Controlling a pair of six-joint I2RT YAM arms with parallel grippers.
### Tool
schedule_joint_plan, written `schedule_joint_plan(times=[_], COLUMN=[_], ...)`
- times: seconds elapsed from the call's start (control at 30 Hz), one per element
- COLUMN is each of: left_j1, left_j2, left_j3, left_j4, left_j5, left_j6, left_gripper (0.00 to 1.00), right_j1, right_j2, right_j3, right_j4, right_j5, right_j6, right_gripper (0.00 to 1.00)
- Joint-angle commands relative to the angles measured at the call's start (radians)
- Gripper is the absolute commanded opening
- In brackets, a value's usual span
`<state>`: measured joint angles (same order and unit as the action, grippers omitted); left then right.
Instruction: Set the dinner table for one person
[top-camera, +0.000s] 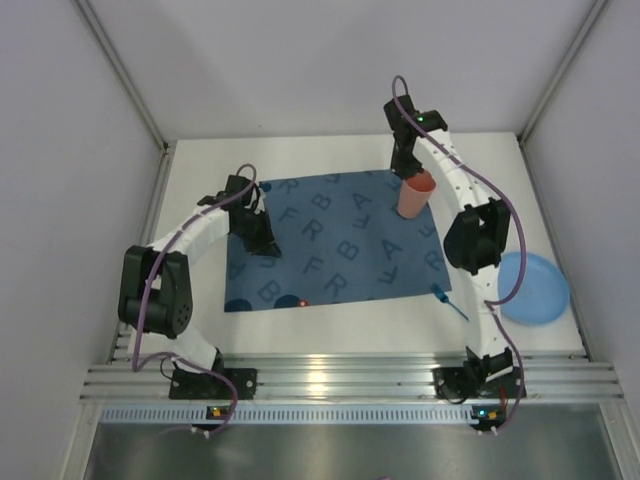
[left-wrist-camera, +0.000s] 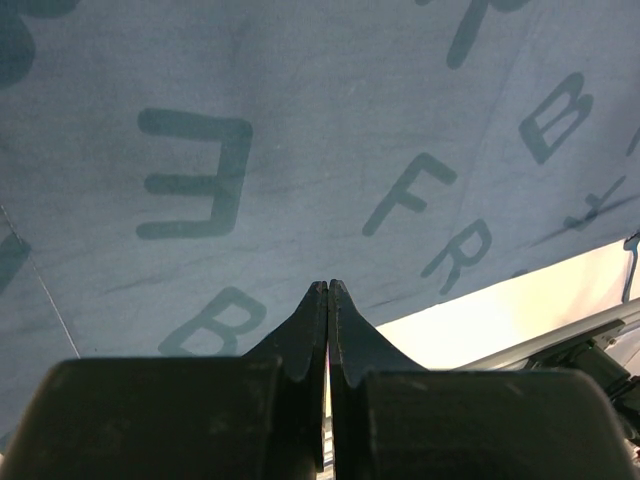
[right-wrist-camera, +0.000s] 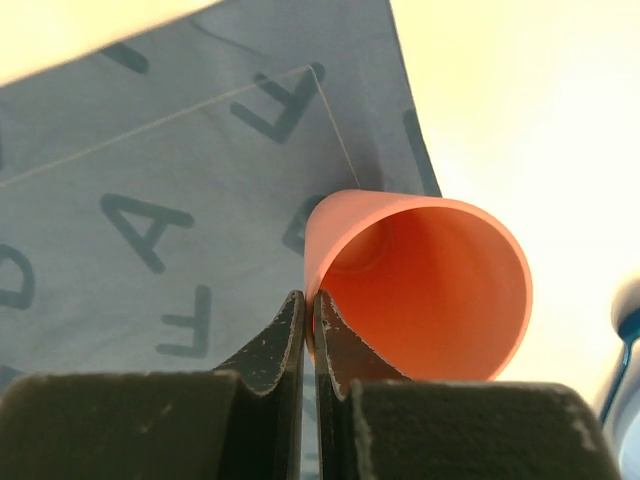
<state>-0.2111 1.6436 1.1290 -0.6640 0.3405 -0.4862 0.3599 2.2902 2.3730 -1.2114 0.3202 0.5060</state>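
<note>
The white dinner table (top-camera: 340, 335) carries a dark blue letter-printed placemat (top-camera: 335, 240). My right gripper (top-camera: 410, 175) is shut on the rim of an orange cup (top-camera: 416, 194), which is tilted at the mat's far right corner. In the right wrist view one finger is inside and one outside the cup (right-wrist-camera: 430, 290), with the gripper (right-wrist-camera: 309, 300) pinching its wall. My left gripper (top-camera: 262, 240) is shut and empty, low over the mat's left part. The left wrist view shows the gripper (left-wrist-camera: 328, 288) above the mat (left-wrist-camera: 300, 150).
A light blue plate (top-camera: 532, 287) lies on the table at the right edge. A small blue utensil (top-camera: 449, 300) lies just off the mat's front right corner. Grey walls enclose the table on three sides. A metal rail (top-camera: 340, 380) runs along the near edge.
</note>
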Motion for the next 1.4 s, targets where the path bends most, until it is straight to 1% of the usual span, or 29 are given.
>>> schedule_joint_plan(times=[0.0,0.03,0.13,0.23,0.47,0.53,0.57,0.6,0.63,0.67,0.73,0.8,0.87,0.97,1.0,1.03,1.07,1.1,1.17,1.2,1.27,1.3,1.33,1.37], left_j1=[0.006,0.006,0.006,0.007,0.022,0.026,0.027,0.027,0.027,0.029,0.029,0.029,0.029,0.029,0.029,0.029,0.029,0.029,0.029,0.029,0.029,0.029,0.029,0.029], left_j2=[0.021,0.022,0.042,0.058,0.073,0.074,0.076,0.078,0.079,0.079,0.079,0.074,0.071,0.065,0.062,0.061,0.059,0.056,0.051,0.05,0.041,0.038,0.035,0.029], left_j3=[0.043,0.049,0.069,0.089,0.104,0.103,0.103,0.103,0.103,0.103,0.101,0.098,0.095,0.086,0.08,0.077,0.075,0.069,0.058,0.054,0.038,0.034,0.028,0.009], left_j4=[0.03,0.032,0.015,0.014,0.007,0.007,0.007,0.006,0.007,0.009,0.007,0.007,0.01,0.015,0.018,0.023,0.024,0.029,0.043,0.049,0.069,0.075,0.083,0.092], left_j5=[0.015,0.017,0.011,0.008,0.012,0.018,0.022,0.025,0.029,0.032,0.034,0.04,0.048,0.054,0.06,0.06,0.063,0.071,0.08,0.081,0.089,0.095,0.101,0.106], left_j6=[0.012,0.012,0.023,0.026,0.037,0.04,0.041,0.043,0.044,0.047,0.051,0.052,0.054,0.057,0.057,0.057,0.057,0.057,0.052,0.051,0.043,0.038,0.037,0.028], left_gripper=[0.0,0.0,0.0,0.0,0.0,0.0,0.0,0.0,0.0,0.0,0.0,0.0,0.0,0.0,0.0,0.0,0.0,0.0,0.0,0.0,0.0,0.0,0.0,0.0], right_j1=[0.042,0.047,0.062,0.062,0.068,0.07,0.071,0.071,0.073,0.073,0.074,0.074,0.074,0.076,0.074,0.07,0.067,0.063,0.038,0.019,-0.054,-0.09,-0.167,-0.211], right_j2=[-0.083,-0.08,-0.049,0.0,0.04,0.057,0.063,0.074,0.077,0.078,0.078,0.074,0.061,0.005,-0.017,-0.065,-0.095,-0.166,-0.253,-0.349,-0.444,-0.53,-0.57,-0.606], right_j3=[-0.008,-0.005,0.028,0.065,-0.009,-0.006,0.002,0.014,0.02,0.025,0.037,0.049,0.063,0.084,0.083,0.08,0.072,0.037,-0.026,-0.116,-0.229,-0.344,-0.406,-0.472], right_j4=[0.148,0.203,0.266,0.273,0.273,0.274,0.273,0.271,0.27,0.268,0.268,0.269,0.27,0.274,0.279,0.279,0.279,0.279,0.277,0.28,0.285,0.276,0.262,0.251], right_j5=[0.068,0.08,0.111,0.109,0.085,0.065,0.059,0.045,0.039,0.036,0.025,0.025,0.026,0.055,0.071,0.082,0.092,0.118,0.152,0.177,0.183,0.187,0.192,0.188], right_j6=[0.003,-0.004,-0.026,-0.034,-0.037,-0.046,-0.052,-0.057,-0.06,-0.061,-0.067,-0.073,-0.083,-0.087,-0.09,-0.092,-0.096,-0.096,-0.089,-0.083,-0.067,-0.064,-0.057,-0.04], right_gripper=[0.0,0.0,0.0,0.0,0.0,0.03,0.05,0.14,0.19,0.33,0.41,0.51,0.54,0.65,0.8,0.85,0.88,0.89,0.92,0.93,0.94,0.94,0.94,0.95])
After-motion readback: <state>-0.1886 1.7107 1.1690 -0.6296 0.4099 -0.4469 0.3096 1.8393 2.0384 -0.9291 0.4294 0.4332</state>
